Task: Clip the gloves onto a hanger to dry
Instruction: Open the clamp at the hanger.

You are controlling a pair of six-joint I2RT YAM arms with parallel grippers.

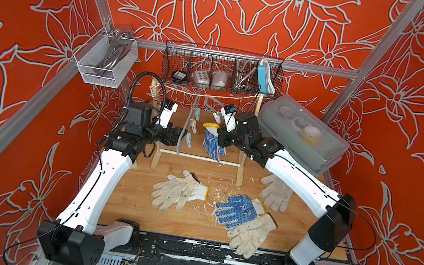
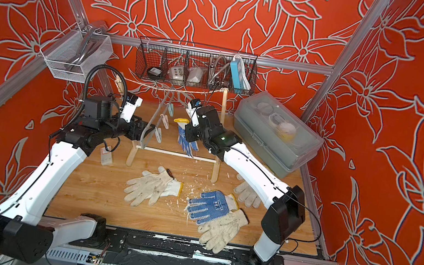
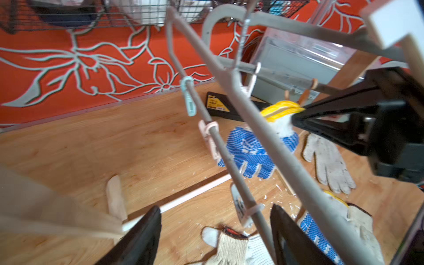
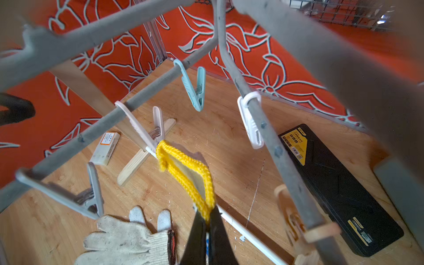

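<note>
My right gripper (image 4: 207, 218) is shut on the yellow cuff (image 4: 183, 169) of a blue-dotted glove (image 1: 213, 143), which hangs beside the grey hanger (image 1: 180, 141). The cuff's far end reaches the tip of a pale pink clip (image 4: 140, 128). My left gripper (image 3: 215, 234) is open, and the hanger's lower bar (image 3: 259, 220) runs between its fingers beside a whitish clip (image 3: 239, 206). On the wooden table lie an off-white glove pair (image 1: 181, 191), a second blue-dotted glove (image 1: 239, 209) across an off-white one (image 1: 249, 234), and another (image 1: 276, 192) partly under the right arm.
The hanger hangs from a cord on a wooden rack (image 1: 198, 158). It carries teal (image 4: 195, 91), white (image 4: 250, 124) and grey (image 4: 68, 197) clips. A wire basket (image 1: 220, 71) hangs behind. A plastic box (image 1: 303, 133) stands right. A black case (image 4: 332, 183) and small white box (image 2: 106, 156) lie nearby.
</note>
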